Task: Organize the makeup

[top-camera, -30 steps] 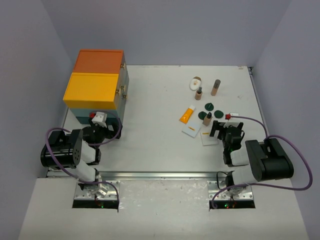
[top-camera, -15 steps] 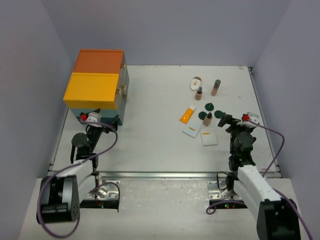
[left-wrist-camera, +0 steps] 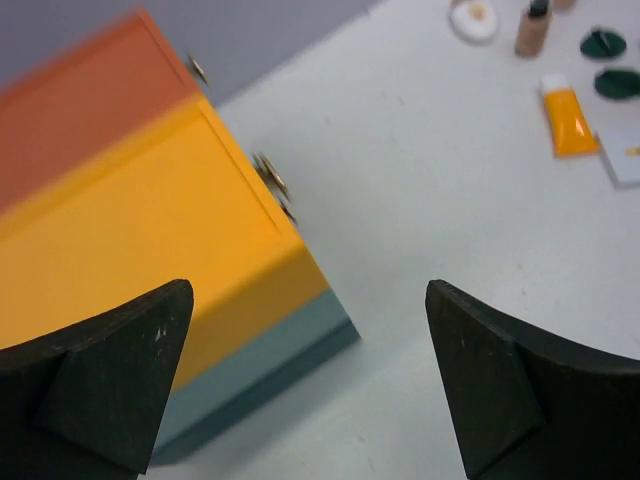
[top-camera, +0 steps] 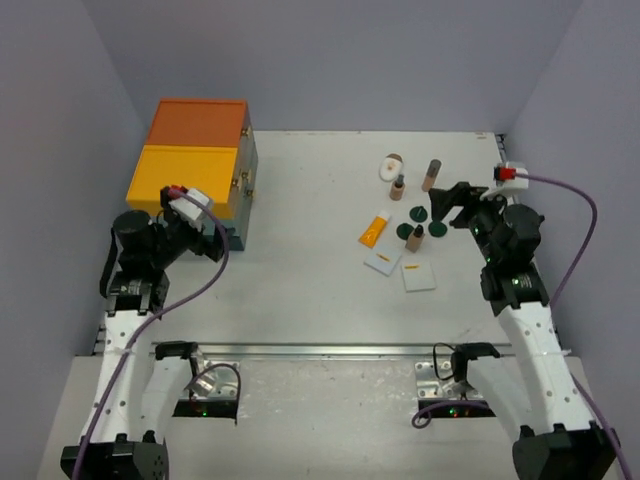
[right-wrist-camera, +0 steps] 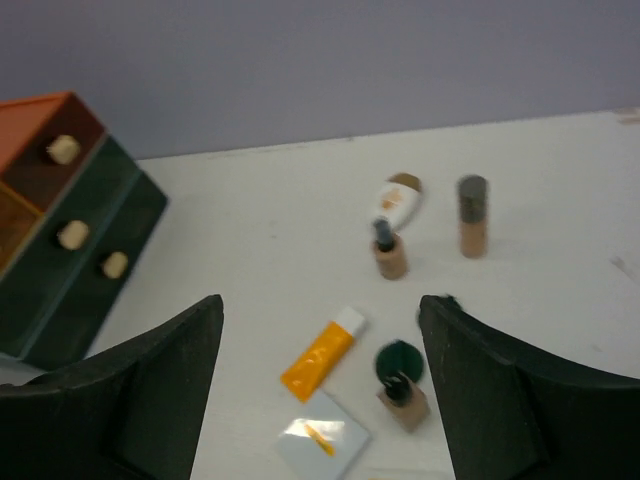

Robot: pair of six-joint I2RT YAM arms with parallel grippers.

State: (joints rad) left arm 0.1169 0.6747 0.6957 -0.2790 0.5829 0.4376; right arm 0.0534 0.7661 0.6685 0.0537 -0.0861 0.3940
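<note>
The makeup lies at the right middle of the table: an orange tube (top-camera: pixel 374 231), two flat white packets (top-camera: pixel 383 262) (top-camera: pixel 419 277), dark green discs (top-camera: pixel 419 213), tan bottles (top-camera: pixel 431 175) (top-camera: pixel 398 187) (top-camera: pixel 417 239) and a white puff (top-camera: pixel 390 166). My right gripper (top-camera: pixel 445 205) hangs open and empty above the right side of this group; its view shows the tube (right-wrist-camera: pixel 322 355), a packet (right-wrist-camera: pixel 322 440), a disc (right-wrist-camera: pixel 398 358) and bottles (right-wrist-camera: pixel 390 250) (right-wrist-camera: pixel 472 215). My left gripper (top-camera: pixel 215 238) is open and empty beside the drawer box (top-camera: pixel 195 165).
The orange-yellow-teal drawer box stands at the back left, its knobbed drawer fronts facing right (right-wrist-camera: pixel 60 230). In the left wrist view its near corner (left-wrist-camera: pixel 120 220) sits between the open fingers, with the tube (left-wrist-camera: pixel 570 122) and puff (left-wrist-camera: pixel 474 18) far off at the upper right.
Both arms have unfolded and risen from the table's near edge. The left gripper rose next to the drawer box; the right gripper moved back and up over the makeup.
</note>
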